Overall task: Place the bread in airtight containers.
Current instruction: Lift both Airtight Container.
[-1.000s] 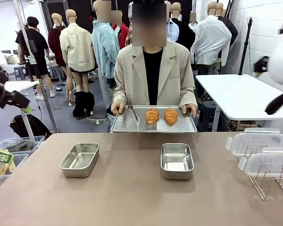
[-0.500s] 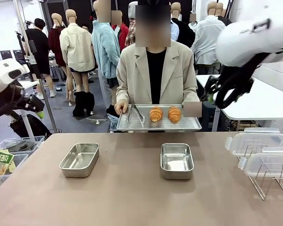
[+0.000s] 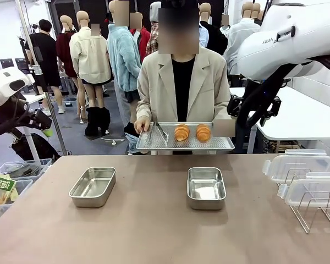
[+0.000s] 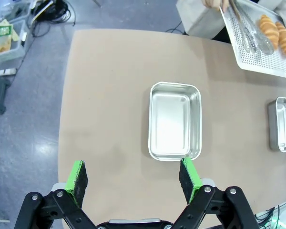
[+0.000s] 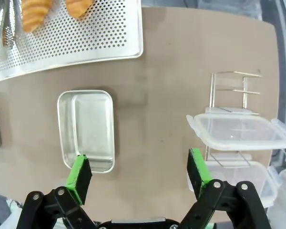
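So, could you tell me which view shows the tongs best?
Left wrist view: the tongs lie nearly full length, seen from above. Front view shows them small and foreshortened; right wrist view crops them at its edge.

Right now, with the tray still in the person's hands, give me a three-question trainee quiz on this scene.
1. True or false: both tins are empty.
2. The rolls lie: A in the left tin; B on the tray held by the person; C in the right tin.
3. How many clear lids sit on the rack?
Key: 1 true; 2 B; 3 two.
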Robot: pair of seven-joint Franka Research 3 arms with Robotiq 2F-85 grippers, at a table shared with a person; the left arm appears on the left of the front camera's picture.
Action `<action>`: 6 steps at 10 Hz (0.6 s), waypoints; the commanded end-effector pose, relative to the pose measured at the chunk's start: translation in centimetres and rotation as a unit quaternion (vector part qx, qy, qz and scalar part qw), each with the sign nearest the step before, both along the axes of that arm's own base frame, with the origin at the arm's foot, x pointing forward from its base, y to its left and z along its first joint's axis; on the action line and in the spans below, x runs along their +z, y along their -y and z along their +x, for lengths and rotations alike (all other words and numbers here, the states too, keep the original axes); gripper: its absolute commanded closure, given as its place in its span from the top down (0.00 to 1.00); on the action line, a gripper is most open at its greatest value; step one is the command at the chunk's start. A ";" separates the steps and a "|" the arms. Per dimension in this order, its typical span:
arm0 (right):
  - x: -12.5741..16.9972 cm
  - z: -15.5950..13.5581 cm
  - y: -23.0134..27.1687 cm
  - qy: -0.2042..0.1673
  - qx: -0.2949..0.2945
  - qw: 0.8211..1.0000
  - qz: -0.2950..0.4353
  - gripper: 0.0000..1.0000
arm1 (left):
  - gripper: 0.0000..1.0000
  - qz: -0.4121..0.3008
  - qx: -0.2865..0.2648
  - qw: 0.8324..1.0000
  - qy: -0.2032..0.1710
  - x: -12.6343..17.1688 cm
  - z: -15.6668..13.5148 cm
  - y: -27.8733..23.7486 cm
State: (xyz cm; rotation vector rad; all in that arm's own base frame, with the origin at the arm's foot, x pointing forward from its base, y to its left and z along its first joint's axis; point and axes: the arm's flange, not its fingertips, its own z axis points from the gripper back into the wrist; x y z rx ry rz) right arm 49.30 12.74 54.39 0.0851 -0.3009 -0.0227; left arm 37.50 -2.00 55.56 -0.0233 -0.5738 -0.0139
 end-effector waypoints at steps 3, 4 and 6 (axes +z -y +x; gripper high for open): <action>-6.0 -0.3 -5.8 -0.023 0.098 0.993 -0.062 1.00 | 1.00 -0.014 0.023 0.999 -0.032 -3.9 2.3 0.5; -8.1 -0.5 -7.0 -0.019 0.089 0.994 -0.061 1.00 | 1.00 -0.008 0.042 0.998 -0.042 -5.5 3.1 0.7; -12.8 -0.1 -8.5 -0.035 0.062 0.996 -0.057 1.00 | 1.00 -0.025 0.050 0.996 -0.066 -8.6 5.4 1.2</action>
